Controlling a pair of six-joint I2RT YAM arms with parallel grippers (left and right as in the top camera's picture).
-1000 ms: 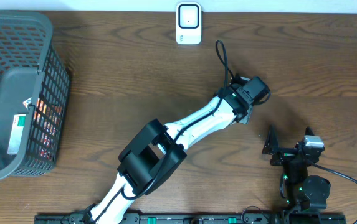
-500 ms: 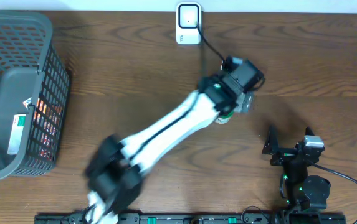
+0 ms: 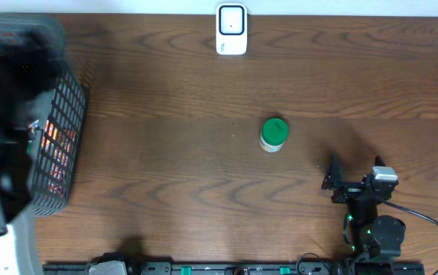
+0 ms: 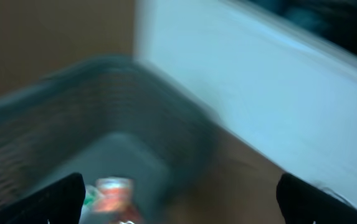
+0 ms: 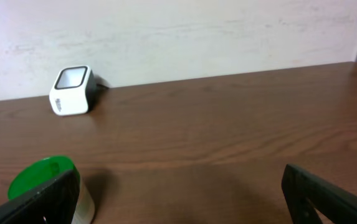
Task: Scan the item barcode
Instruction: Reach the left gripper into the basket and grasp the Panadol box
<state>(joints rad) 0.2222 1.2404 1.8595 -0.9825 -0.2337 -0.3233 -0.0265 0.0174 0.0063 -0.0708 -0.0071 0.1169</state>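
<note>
The item, a small white jar with a green lid (image 3: pixel 274 134), stands alone on the wooden table, a little below and right of the white barcode scanner (image 3: pixel 231 29) at the far edge. My left arm (image 3: pixel 4 153) is a dark blur over the basket (image 3: pixel 66 114) at the left. Its gripper (image 4: pixel 181 196) is open and holds nothing, looking down into the basket. My right gripper (image 3: pixel 354 174) rests open near the front right. From its wrist the jar (image 5: pixel 44 180) sits by the left finger and the scanner (image 5: pixel 72 90) stands by the wall.
The grey mesh basket (image 4: pixel 103 112) holds a red packet (image 4: pixel 113 193) and a white-and-green labelled package (image 3: pixel 24 160). A pale wall (image 5: pixel 178 31) runs behind the table's far edge. A cable (image 3: pixel 425 218) trails from the right arm's wrist.
The left gripper opened and left the jar standing on the table. The left arm then swung fast from the middle to over the basket. The right arm has not moved.
</note>
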